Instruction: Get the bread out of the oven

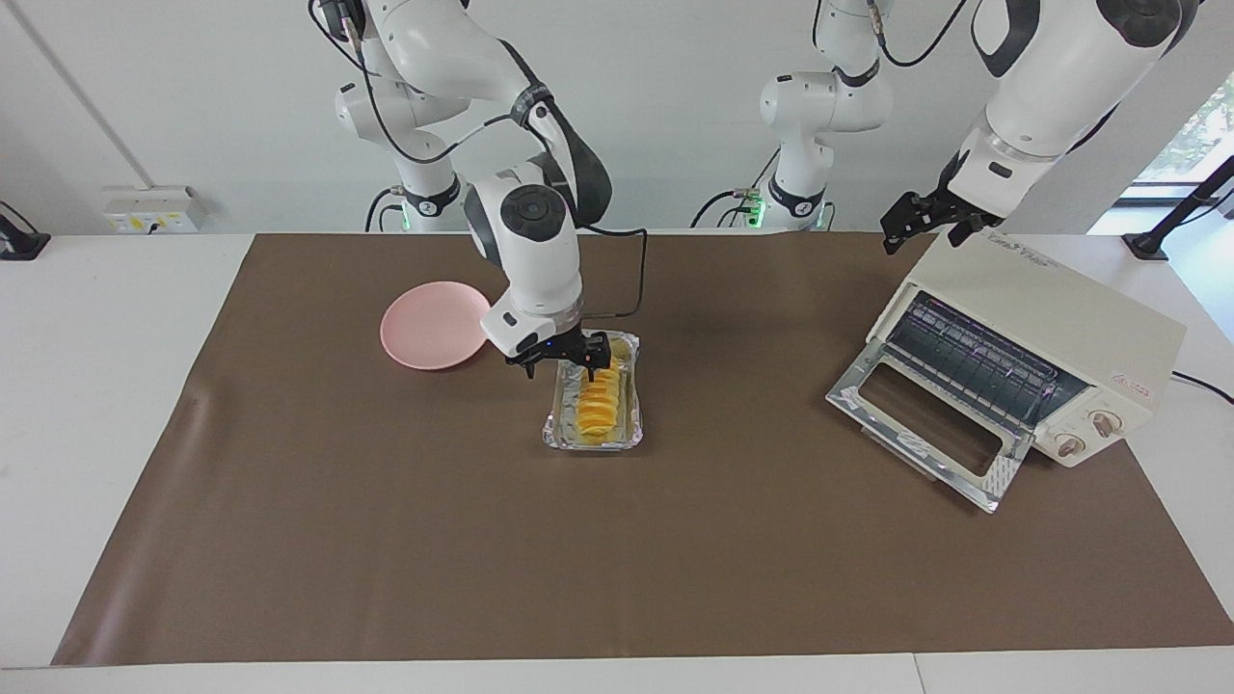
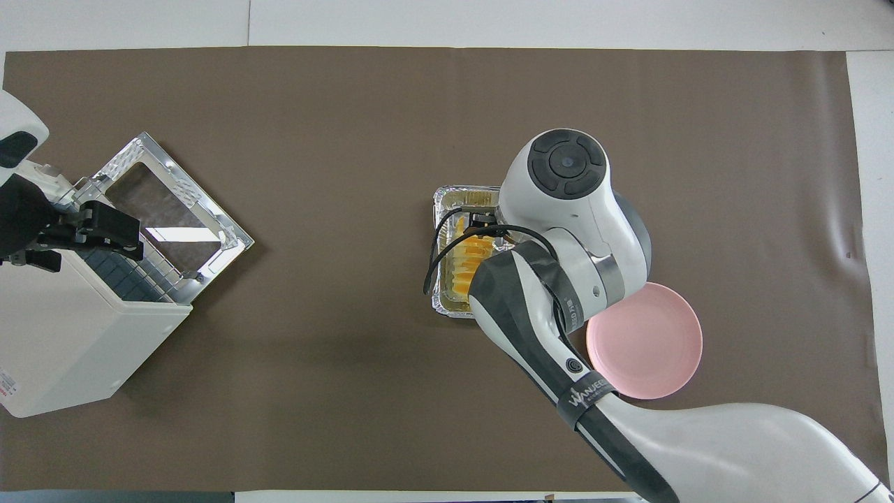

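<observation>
The bread lies in a crinkled silver foil tray on the brown mat at mid-table, outside the oven. My right gripper is down at the bread's end farther from the robots; in the overhead view the wrist hides most of it, with the bread showing beside the wrist. The cream-white oven stands toward the left arm's end, its glass door folded down open and the wire rack bare. My left gripper hangs open and empty over the oven's top.
A round pink plate lies beside the foil tray, toward the right arm's end and a little nearer the robots. The brown mat covers most of the table. The open oven door juts out over the mat.
</observation>
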You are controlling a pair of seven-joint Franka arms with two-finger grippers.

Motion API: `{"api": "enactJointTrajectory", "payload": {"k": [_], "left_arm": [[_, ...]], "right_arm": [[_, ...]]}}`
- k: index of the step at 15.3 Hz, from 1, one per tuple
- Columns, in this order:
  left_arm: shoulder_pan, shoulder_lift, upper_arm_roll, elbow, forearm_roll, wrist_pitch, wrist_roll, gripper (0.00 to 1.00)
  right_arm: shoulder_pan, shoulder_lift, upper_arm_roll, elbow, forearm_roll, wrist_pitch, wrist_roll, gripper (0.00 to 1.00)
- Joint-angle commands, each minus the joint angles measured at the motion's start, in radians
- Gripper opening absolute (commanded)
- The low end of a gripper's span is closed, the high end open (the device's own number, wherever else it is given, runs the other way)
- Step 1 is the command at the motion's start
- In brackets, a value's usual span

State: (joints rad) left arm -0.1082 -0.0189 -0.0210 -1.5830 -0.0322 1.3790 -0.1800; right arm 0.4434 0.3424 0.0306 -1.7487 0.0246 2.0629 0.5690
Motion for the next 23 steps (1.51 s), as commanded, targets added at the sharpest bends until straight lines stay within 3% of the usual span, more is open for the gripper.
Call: {"api": "enactJointTrajectory", "payload": {"k": [1,10,12,13,14,18,23], "left_arm": [[0.001,-0.024,-0.014,-0.045,-0.015,0.008,0.013,1.0],[-0.001,-0.023,-0.011,-0.032,-0.015,0.011,0.002,1.0],[-0.001,-0.023,-0.011,-0.032,-0.015,0.009,0.005,1.0],[-0.001,-0.023,-0.013,-0.032,-0.015,0.014,0.016,1.0],[-0.001,-0.023,-0.016,-0.032,-0.015,0.014,0.014,1.0],[-0.001,-0.029,-0.014,-0.031,-0.015,0.012,0.004,1.0],[0.016,-0.03,-0.005,-0.031,-0.015,0.011,0.001,1.0]], "right_arm": [[-0.008,-0.014,-0.003,-0.044,0.015,0.011,0.005,1.0],[-0.008,-0.051,-0.003,-0.193,0.015,0.102,0.012,1.0],[-0.009,-0.056,-0.003,-0.21,0.017,0.112,0.012,0.95],[-0.008,-0.057,-0.003,-0.218,0.017,0.123,0.015,0.88],[-0.008,-0.057,-0.003,-0.225,0.017,0.135,0.023,0.74],[-0.005,-0.06,-0.003,-0.239,0.017,0.186,0.038,0.0],[0.001,-0.048,-0.003,-0.213,0.014,0.212,-0.001,0.0]]}}
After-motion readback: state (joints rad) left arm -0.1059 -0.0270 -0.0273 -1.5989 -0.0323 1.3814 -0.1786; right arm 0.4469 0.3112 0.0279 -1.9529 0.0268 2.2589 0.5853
